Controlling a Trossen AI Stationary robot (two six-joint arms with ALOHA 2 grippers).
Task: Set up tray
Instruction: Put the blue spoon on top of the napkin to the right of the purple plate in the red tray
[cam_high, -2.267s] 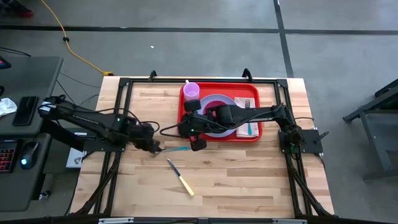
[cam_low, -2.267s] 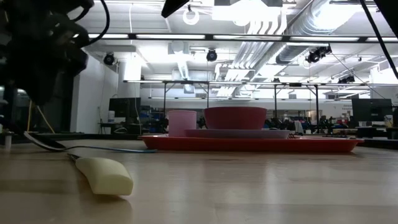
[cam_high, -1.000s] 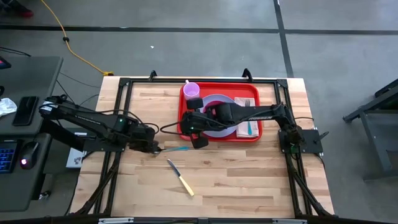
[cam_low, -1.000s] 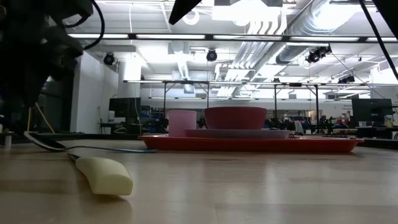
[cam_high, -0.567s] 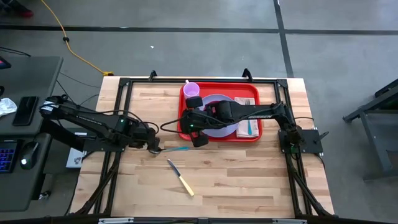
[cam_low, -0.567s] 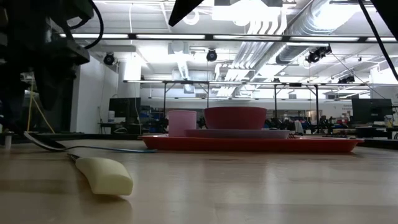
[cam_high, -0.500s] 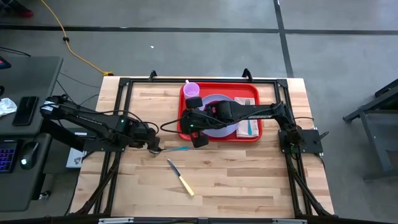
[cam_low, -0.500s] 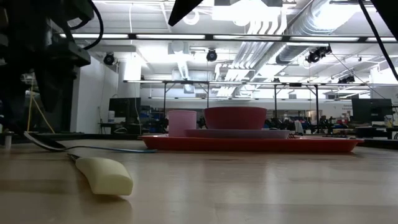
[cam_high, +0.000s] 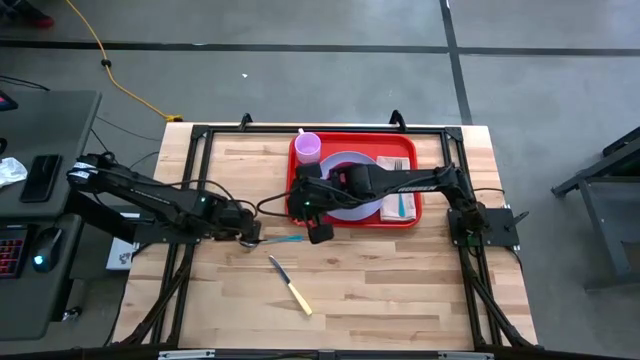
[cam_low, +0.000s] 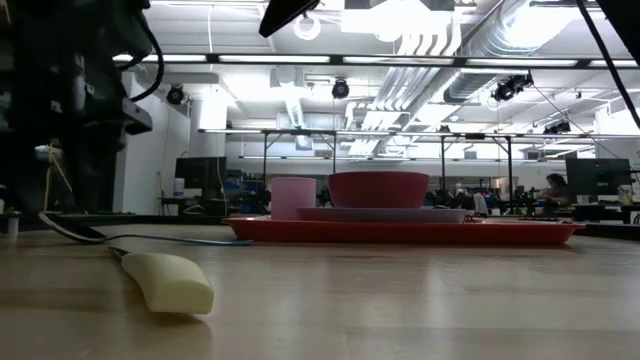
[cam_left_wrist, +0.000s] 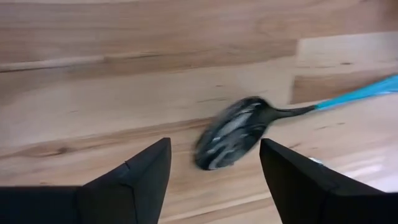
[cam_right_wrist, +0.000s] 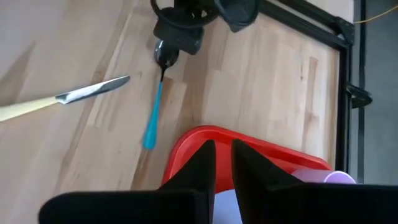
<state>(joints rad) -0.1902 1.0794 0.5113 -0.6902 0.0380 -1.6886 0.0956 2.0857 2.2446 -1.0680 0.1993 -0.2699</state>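
The wooden worktop (cam_high: 380, 280) carries the red tray (cam_high: 408, 215) at its far centre. On the tray: a lavender plate (cam_high: 350, 165), a pink cup (cam_high: 307, 146) at one corner, and a napkin with a fork (cam_high: 398, 170). The right claw (cam_high: 318, 232) hangs over the tray's near edge, fingers nearly together and empty. The left claw (cam_high: 250, 238) sits low with fingers apart, straddling the bowl of a blue-handled spoon (cam_left_wrist: 233, 130) on the worktop. A cream-handled knife (cam_high: 289, 285) lies nearer the front.

Red tray (cam_high: 296, 178) with plate, cup; spoon (cam_high: 280, 239) and knife (cam_high: 289, 285) on table (cam_high: 380, 290).
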